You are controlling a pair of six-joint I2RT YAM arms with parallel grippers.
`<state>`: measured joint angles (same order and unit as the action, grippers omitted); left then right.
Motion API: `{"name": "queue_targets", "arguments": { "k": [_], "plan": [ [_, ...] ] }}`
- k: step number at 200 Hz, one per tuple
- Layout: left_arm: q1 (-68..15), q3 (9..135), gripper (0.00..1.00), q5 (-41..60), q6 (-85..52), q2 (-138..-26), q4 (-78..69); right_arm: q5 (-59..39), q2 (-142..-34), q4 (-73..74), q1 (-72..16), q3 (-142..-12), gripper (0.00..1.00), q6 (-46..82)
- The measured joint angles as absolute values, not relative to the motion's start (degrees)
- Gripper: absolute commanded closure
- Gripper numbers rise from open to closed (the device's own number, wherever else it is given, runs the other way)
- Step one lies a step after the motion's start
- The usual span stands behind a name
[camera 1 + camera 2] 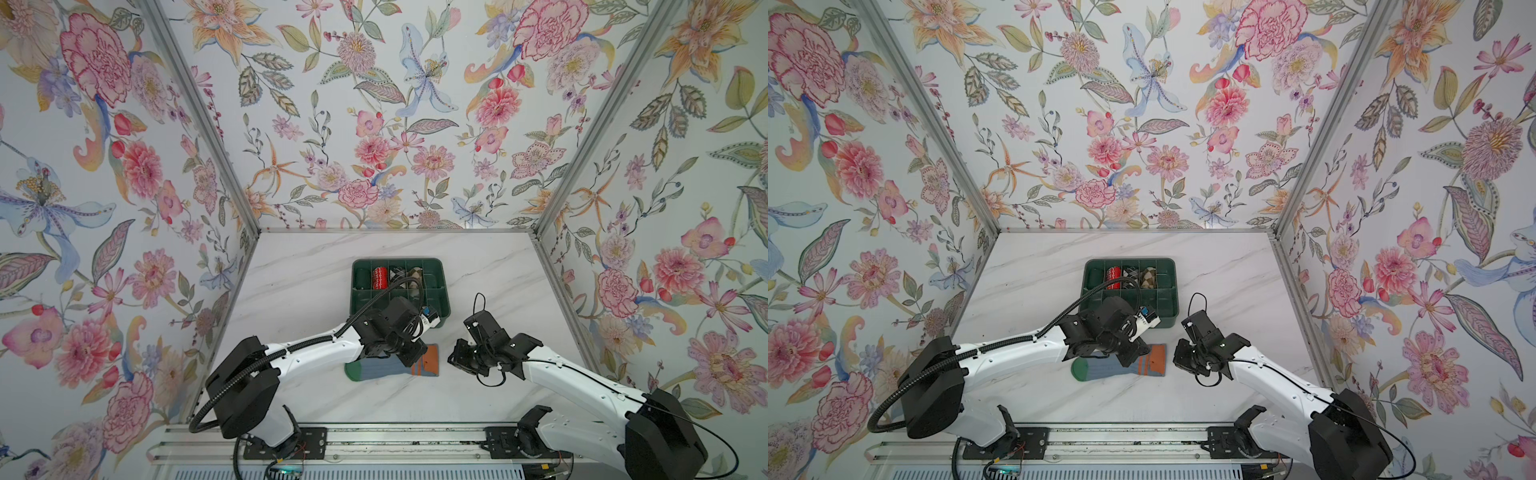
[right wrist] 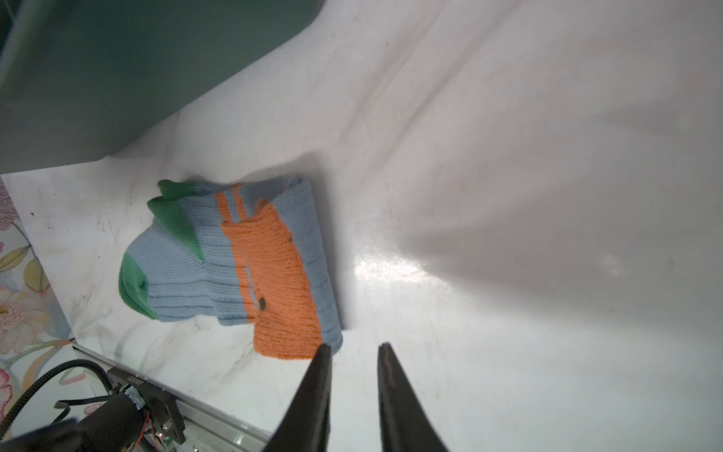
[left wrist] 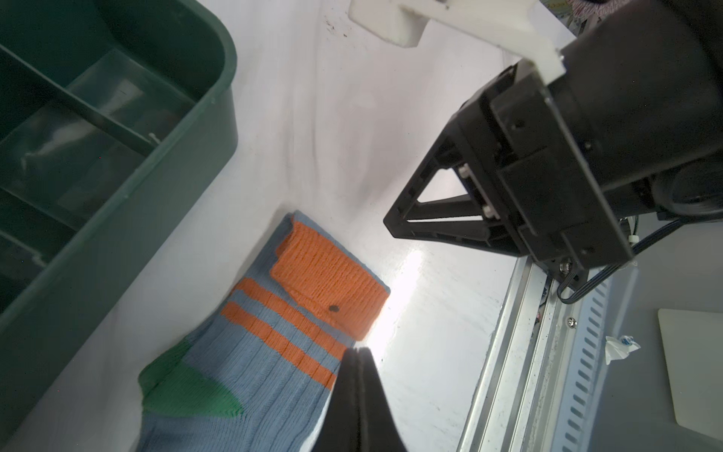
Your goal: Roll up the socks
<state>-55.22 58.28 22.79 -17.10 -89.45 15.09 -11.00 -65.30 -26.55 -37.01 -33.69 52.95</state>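
The socks (image 1: 374,369) (image 1: 1100,368) lie flat on the marble table just in front of the green bin, green toe to the left. At the right end the orange cuff (image 3: 328,281) (image 2: 277,274) is folded back beside the two orange stripes. My left gripper (image 3: 357,352) (image 1: 411,356) is shut and empty. It hovers over the near edge of the socks (image 3: 250,375) by the stripes. My right gripper (image 2: 354,346) (image 1: 455,358) stands just right of the cuff end of the socks (image 2: 176,270). Its jaws are a little apart with nothing between them.
A green divided bin (image 1: 356,291) (image 1: 1173,286) stands behind the socks, its front wall close to both wrists. It holds a red patterned bundle (image 1: 379,277), a black-white one (image 1: 397,272) and a brown one (image 1: 415,275). A metal rail (image 1: 374,440) runs along the table's front edge.
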Motion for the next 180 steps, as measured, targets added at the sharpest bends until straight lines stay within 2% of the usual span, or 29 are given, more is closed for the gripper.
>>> {"name": "queue_targets", "arguments": {
  "k": [180],
  "plan": [
    [-55.5,60.3,1.0,24.0,-17.4,-102.5,9.8,-11.1,-65.5,-22.8,-38.9,-30.6,0.74,55.4]
  ]
}}
